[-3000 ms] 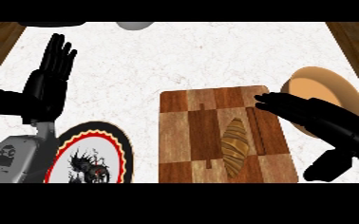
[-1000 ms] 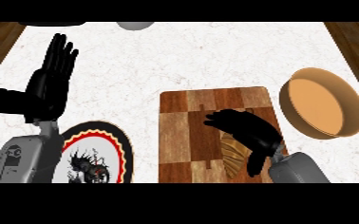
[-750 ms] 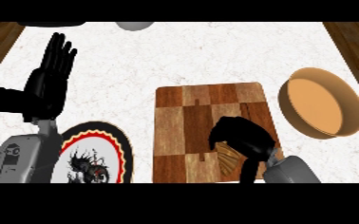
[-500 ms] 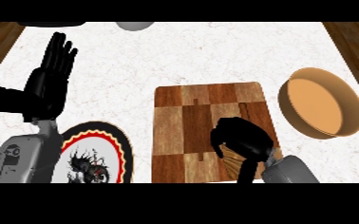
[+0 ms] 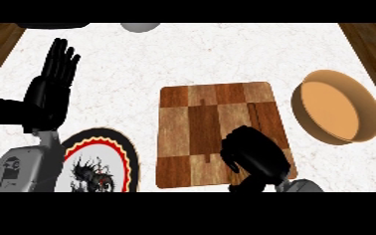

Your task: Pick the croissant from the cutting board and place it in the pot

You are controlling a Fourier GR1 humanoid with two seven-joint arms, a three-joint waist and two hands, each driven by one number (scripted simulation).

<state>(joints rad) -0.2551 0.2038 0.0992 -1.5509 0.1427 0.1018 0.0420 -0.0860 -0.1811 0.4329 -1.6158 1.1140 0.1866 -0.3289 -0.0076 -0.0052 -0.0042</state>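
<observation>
White worktop (image 5: 183, 55) shows the right robot hand (image 5: 253, 157) now curled low on the near corner of the cutting board (image 5: 213, 114), hiding the croissant that lay bare a moment ago, so it probably holds it, ready for the pot (image 5: 332, 104).

Centre: cutting board (image 5: 213, 119), pot (image 5: 332, 105) to its R, plate (image 5: 126, 152) near-L, right hand (image 5: 253, 154) over board's near-R corner.

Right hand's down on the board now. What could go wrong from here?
1. The right hand curls low on the cutting board and hides the croissant, so the hold can't be checked; it may slip on lifting.
2. The pot stands apart, right of the cutting board; the carry could clip its raised rim.
</observation>
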